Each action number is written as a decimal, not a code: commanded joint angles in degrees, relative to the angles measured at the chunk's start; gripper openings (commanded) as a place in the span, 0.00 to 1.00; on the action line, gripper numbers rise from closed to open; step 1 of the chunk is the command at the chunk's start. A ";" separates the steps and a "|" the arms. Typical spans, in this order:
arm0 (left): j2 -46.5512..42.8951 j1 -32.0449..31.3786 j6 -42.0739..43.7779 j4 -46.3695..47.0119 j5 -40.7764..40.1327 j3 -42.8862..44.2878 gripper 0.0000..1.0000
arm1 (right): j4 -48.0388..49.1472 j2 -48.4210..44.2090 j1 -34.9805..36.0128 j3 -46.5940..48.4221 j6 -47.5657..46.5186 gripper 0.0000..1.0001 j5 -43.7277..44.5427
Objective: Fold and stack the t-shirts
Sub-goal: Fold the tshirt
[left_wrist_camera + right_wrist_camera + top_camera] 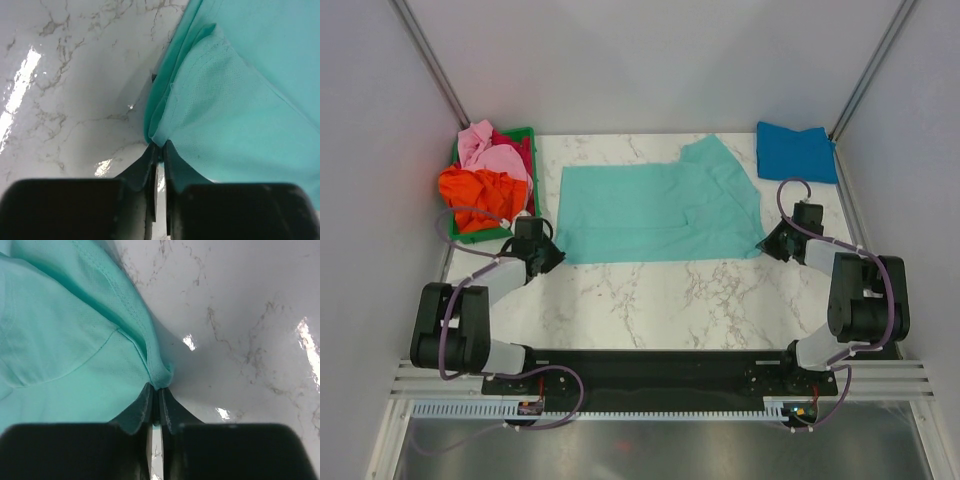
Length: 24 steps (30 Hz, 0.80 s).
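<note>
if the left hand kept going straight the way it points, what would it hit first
The mint-teal t-shirt: the left hand is shut on its corner, and more cloth lies straight ahead.

The left arm (495,275) and right arm (865,295) have black joints, pale grey shells and looping purple-grey cables (470,209). The left end effector (159,150) and right end effector (156,392) show black wedge-shaped fingers.
</note>
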 commanded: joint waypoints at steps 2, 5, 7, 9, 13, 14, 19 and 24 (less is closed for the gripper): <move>1.97 0.20 1.14 5.05 1.30 0.99 0.03 | -2.25 1.43 -0.09 -1.06 0.20 0.00 -1.69; 0.05 0.20 0.71 1.65 2.11 1.61 0.02 | -3.66 -0.49 -0.17 -1.14 0.55 0.00 -1.43; -3.37 0.20 -0.08 -1.88 0.88 1.79 0.02 | -6.81 -4.43 -0.44 -1.31 0.64 0.00 0.94; -9.00 0.38 0.36 -7.68 -1.58 2.32 0.02 | -10.75 -7.78 -1.57 -1.93 0.81 0.00 3.48; -16.73 1.17 1.85 -15.94 -1.24 3.98 0.02 | -16.83 -18.06 -2.90 -3.07 0.37 0.00 3.41; -19.71 1.17 1.59 -17.09 -0.62 3.81 0.02 | -19.11 -19.56 -2.90 -3.33 0.55 0.00 3.14; -29.39 1.17 0.36 -24.12 2.19 1.62 0.02 | -25.19 -30.81 -3.08 -5.79 2.39 0.00 4.63; -36.87 1.17 -0.78 -30.71 4.30 0.74 0.06 | -30.37 -39.42 -3.34 -9.39 5.03 0.00 5.25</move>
